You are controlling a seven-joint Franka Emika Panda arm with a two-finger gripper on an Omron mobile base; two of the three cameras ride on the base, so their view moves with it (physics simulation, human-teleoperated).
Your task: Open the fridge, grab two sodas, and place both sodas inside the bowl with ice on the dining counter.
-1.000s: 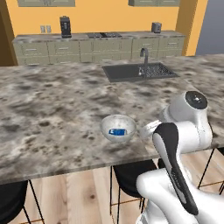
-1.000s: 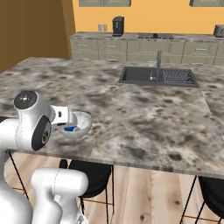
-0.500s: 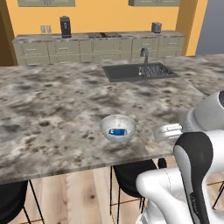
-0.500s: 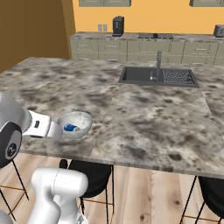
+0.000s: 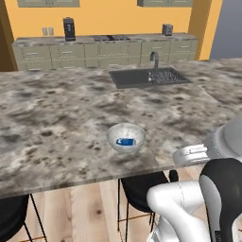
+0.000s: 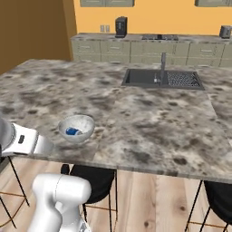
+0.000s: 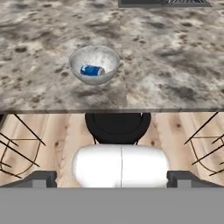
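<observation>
Where the mottled grey-brown worktop (image 5: 61,118) comes near its front edge, one pale bowl (image 5: 125,138) stands upright with whitish ice in it, and one blue can (image 5: 125,142) lies on its side inside the bowl. From the hand camera the same bowl (image 7: 94,64) sits on the stone just back from the edge, the blue can (image 7: 92,70) resting across its bottom; any print on the can is too small to read. In the right base view the bowl (image 6: 76,128) is near the worktop's front edge, left of centre in the view.

The tool (image 7: 112,178) hangs off the worktop's front edge, above slab level, with its two dark tips set wide apart at either side of the hand view and nothing between them.

Further back a single dark sink (image 5: 149,77) is set into the stone, with one grey tap (image 5: 154,59) behind it. Dark stools (image 7: 117,127) stand under the overhang on a light plank floor (image 6: 149,199).

Along the yellow back wall (image 5: 113,14) runs a row of beige cupboards (image 5: 104,53); on top stand one dark appliance (image 5: 69,29) at the left and one smaller grey one (image 5: 167,30) at the right. No lettering can be made out on either.
</observation>
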